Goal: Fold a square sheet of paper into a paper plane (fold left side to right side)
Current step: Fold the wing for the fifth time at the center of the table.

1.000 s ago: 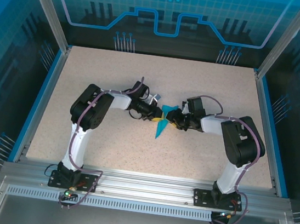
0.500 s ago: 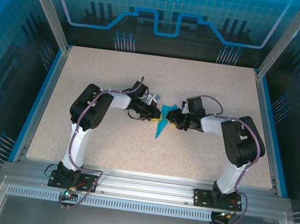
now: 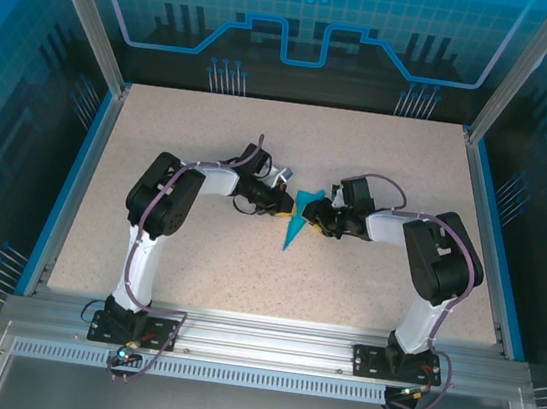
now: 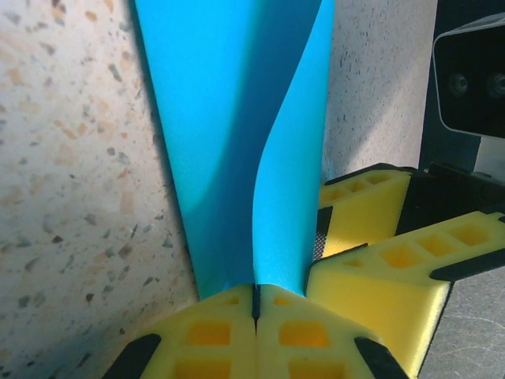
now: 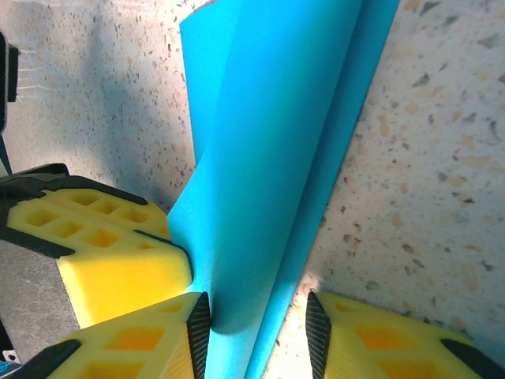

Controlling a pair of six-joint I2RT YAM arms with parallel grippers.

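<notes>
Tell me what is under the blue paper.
Speckled table shows all round the blue paper and runs under it. The patch directly beneath, and anything between the folded layers, is covered.

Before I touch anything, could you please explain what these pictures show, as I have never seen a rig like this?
You see a left arm and a right arm, robots bolted at the near edge of a speckled table, each ending in a two-finger gripper with yellow fingers. One picture looks down from above and behind them; the other two come from a camera on each wrist. Between the arms lies a blue paper, folded into a narrow pointed wedge. The left gripper is shut on it. The right gripper has its jaws apart with the paper between them; whether it presses I cannot tell.
</notes>
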